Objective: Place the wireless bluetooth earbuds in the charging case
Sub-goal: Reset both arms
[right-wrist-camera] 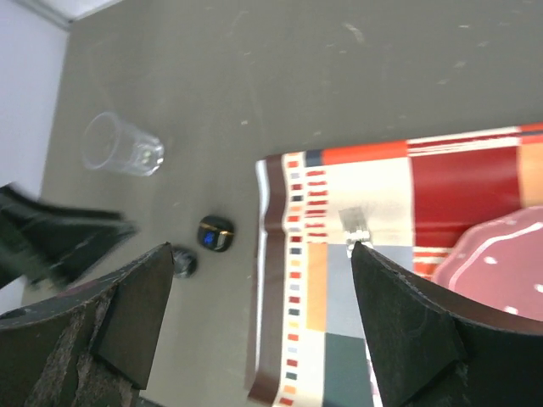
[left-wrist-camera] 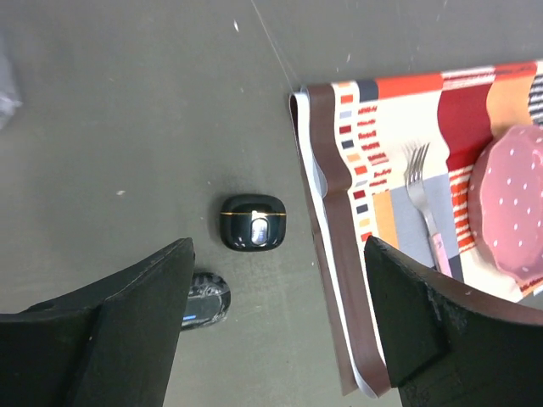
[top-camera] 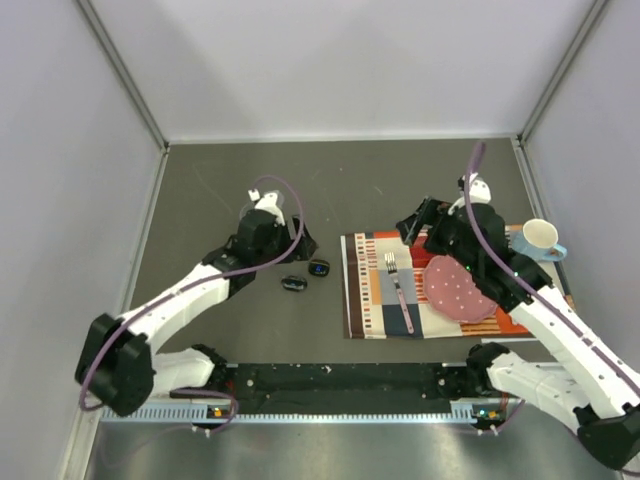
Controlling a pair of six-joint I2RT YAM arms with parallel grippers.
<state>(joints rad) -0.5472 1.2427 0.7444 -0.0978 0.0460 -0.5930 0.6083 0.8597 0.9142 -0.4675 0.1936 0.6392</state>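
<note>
The grey tabletop (top-camera: 330,180) carries everything. The left fingers (left-wrist-camera: 127,322) are spread wide and released, with nothing between them, and hover over bare tabletop left of the mat (top-camera: 370,300). The right fingers (right-wrist-camera: 399,322) are likewise spread and empty, over the mat's far edge. The striped mat lies on the right half. On it are a pink dotted plate (top-camera: 458,288) and, just left of that, a fork (top-camera: 398,290). A white mug (top-camera: 540,236) stands beyond the plate. A clear glass (right-wrist-camera: 123,146) sits near the left arm. The black case (left-wrist-camera: 253,222) rests just left of the mat. Beside it — nearer the arm bases — lies a second black, case-sized object (left-wrist-camera: 208,297), half hidden by one left finger.
</note>
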